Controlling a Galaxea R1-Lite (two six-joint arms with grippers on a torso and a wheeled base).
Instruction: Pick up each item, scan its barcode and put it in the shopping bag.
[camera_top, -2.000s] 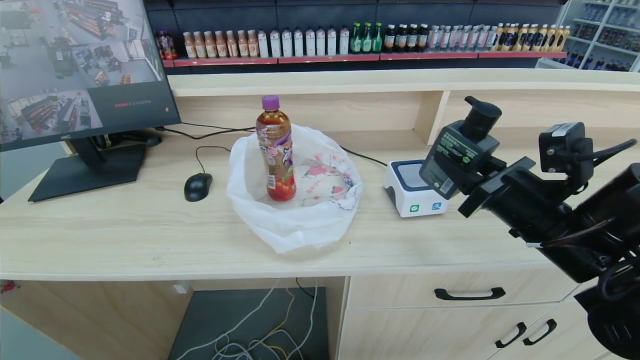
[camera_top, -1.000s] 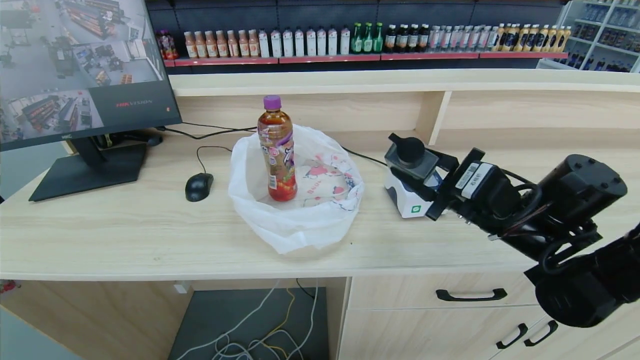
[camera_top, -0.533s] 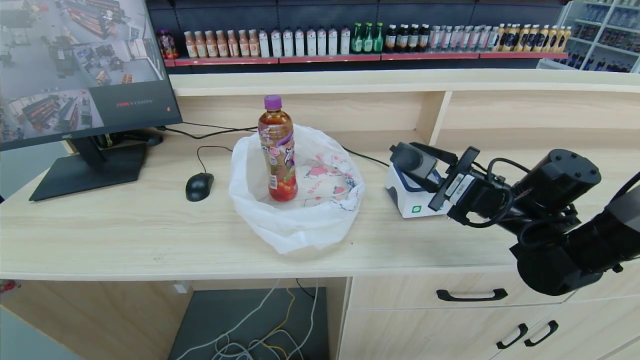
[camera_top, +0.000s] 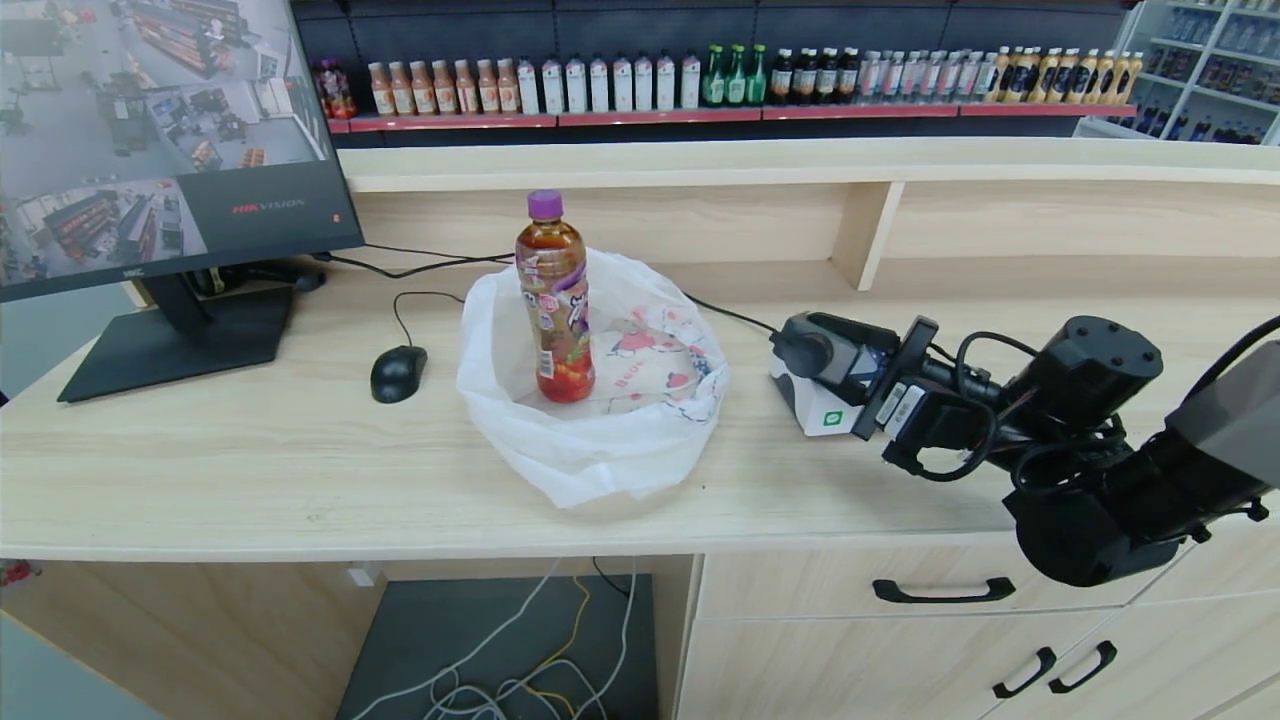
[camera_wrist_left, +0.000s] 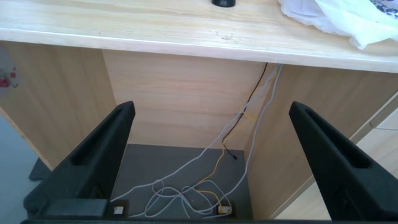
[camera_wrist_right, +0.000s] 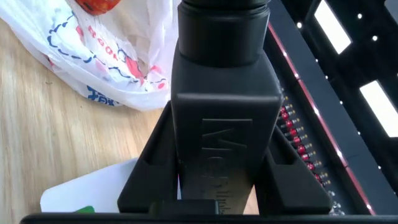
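Pump bottle: dark body, black pump head; held off the surface, tipped almost onto its side, pump head toward the shopping bag; hangs right over the scanner's top face, touching or not cannot be told
Right tool: closed on the pump bottle, one finger on each flat side; from the wrist, grips the pump bottle tight between both fingers
Left tool: spread wide, nothing between its fingers; sits low before the surface's front edge, facing the open bay beneath
Scanner: white box, dark blue top; stands on the surface to the right of the shopping bag, near but apart; partly hidden behind pump bottle and right tool; white corner below the pump bottle from the wrist
Shopping bag: white plastic, red and blue print, mouth open; slumped on the middle of the surface
Drink bottle: amber liquid, purple cap; upright inside the shopping bag
Surface: pale wood, drawers under its right part
Mouse: black, corded; left of the shopping bag, apart from it
Monitor: at the surface's far left on a black stand, showing camera feeds
Cables: white and yellow, loose on the bay floor under the surface
Shelf: red-edged, behind the surface, carrying a long row of bottles
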